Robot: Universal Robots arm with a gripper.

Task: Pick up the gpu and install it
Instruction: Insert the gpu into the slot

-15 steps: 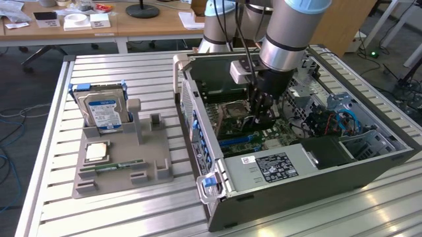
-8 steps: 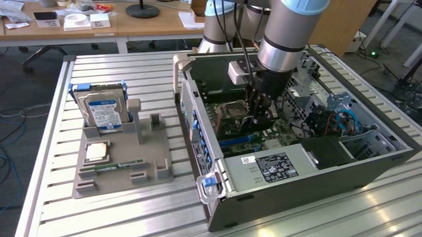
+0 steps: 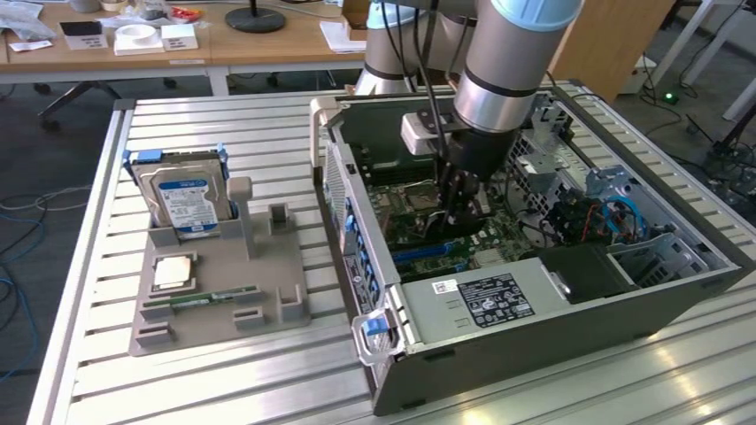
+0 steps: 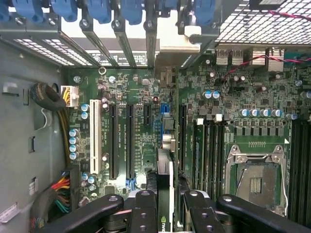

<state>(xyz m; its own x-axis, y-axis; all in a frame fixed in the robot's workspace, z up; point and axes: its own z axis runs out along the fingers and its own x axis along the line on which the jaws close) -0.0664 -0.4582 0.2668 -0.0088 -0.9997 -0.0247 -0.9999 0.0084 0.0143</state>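
On the worktop (image 3: 212, 133), nearest in the exterior view, a grey holder (image 3: 177, 332) is seen at about 9 o'clock from the open computer case (image 3: 532, 301), with the hard drive (image 3: 183, 199) stood upright in it. Inside the case the gripper (image 3: 463, 212) is seen poised over the motherboard (image 4: 126, 82). The jaws are closed narrow on the gpu (image 4: 165, 167), which is held on edge between them. Its long axis is judged to run straight away from the jaws toward the rear slot covers (image 4: 121, 34), parallel with the black expansion slots (image 4: 112, 141) just beside it. Whether its edge is seated cannot be told.
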